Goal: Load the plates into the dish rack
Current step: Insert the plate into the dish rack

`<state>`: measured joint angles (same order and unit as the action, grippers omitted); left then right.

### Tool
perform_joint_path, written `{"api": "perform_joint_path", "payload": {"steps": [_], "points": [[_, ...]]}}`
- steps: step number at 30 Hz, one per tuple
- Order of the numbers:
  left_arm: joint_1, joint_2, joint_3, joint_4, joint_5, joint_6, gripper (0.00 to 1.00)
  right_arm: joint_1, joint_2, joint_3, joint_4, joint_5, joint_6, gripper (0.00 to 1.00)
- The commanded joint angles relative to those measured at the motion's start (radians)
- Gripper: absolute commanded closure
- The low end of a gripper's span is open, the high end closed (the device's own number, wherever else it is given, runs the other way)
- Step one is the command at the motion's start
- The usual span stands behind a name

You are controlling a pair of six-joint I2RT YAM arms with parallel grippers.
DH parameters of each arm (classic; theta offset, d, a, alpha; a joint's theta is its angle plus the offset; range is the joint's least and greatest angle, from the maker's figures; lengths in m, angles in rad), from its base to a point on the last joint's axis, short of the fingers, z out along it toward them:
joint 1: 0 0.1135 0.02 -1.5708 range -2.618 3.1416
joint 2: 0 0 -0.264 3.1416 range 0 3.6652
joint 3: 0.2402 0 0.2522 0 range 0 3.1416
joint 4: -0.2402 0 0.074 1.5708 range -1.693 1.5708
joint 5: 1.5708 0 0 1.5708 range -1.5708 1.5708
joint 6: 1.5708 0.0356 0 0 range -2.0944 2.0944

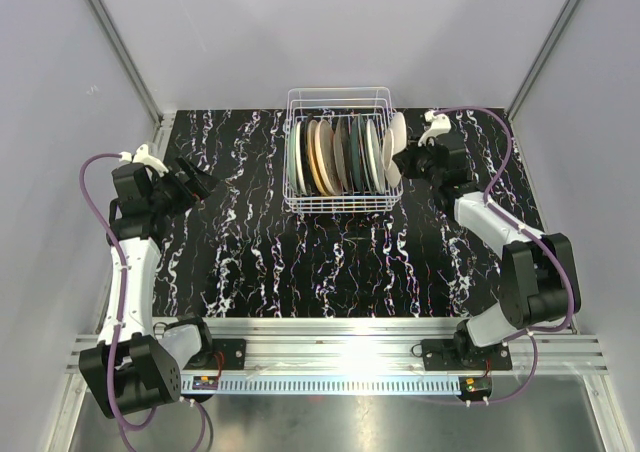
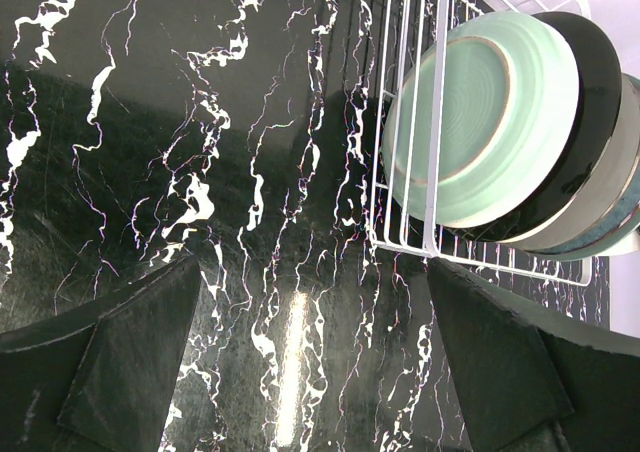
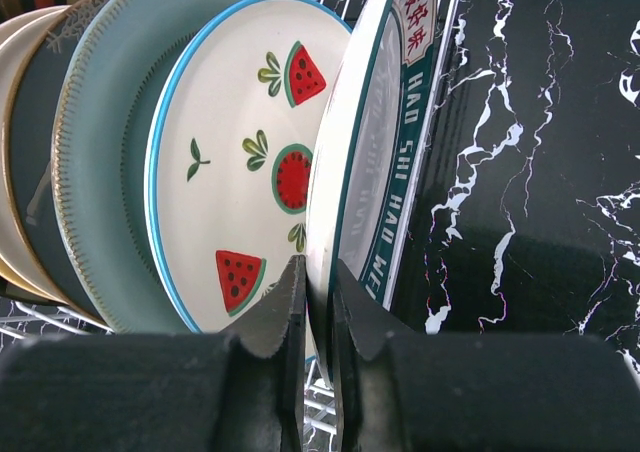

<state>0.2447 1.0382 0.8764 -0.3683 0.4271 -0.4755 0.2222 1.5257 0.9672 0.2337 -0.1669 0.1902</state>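
**1. Rack.** I see the white thin-wire rectangular dish rack (image 1: 338,204) standing at the far centre of the black marble-pattern table with white veins (image 1: 250,252). The round plates (image 1: 340,152) stand on edge inside it, side by side in a row running left to right.

**2. Right arm.** The right gripper (image 3: 318,268) is pressed together on the rim of a white round plate with a dark green lettered band (image 3: 370,152), with one finger on each face. In the top view this lettered plate (image 1: 397,137) is at the rack's right end. It is tilted, and its top leans to the right past the right wall. I cannot tell whether its lower edge sits inside that wall.

**3. Neighbouring plates.** Just beside the held plate, inside the rack, stands a white round plate with a blue rim and watermelon motifs (image 3: 240,172). Next to that is a pale teal plate with a ridged rim (image 3: 110,152). Both are upright and close together.

**4. Left arm.** The left gripper (image 2: 312,272) has its fingers spread wide and holds nothing. It is over bare table, well apart from the rack on its left side. From the left wrist I see the rack's left end, where a pale green round plate (image 2: 480,122) is outermost. A black round plate (image 2: 600,92) is directly behind it.
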Motion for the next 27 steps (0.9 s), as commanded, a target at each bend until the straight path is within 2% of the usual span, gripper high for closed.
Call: {"api": "perform_joint_path", "payload": {"steps": [1,11,19,27], "points": [[0.005,0.000,0.018,0.032,0.030,0.003,0.01,0.005,-0.006,-0.007,-0.100,0.075,-0.023,0.89],[0.007,-0.001,0.018,0.032,0.032,0.003,0.01,0.005,0.007,-0.036,-0.088,0.047,-0.012,0.87],[0.005,-0.003,0.018,0.031,0.030,0.006,0.01,0.005,-0.027,-0.022,-0.125,0.069,-0.018,0.66],[0.005,-0.007,0.019,0.026,0.025,0.011,0.01,0.005,-0.067,0.002,-0.166,0.083,-0.021,0.39]]}}
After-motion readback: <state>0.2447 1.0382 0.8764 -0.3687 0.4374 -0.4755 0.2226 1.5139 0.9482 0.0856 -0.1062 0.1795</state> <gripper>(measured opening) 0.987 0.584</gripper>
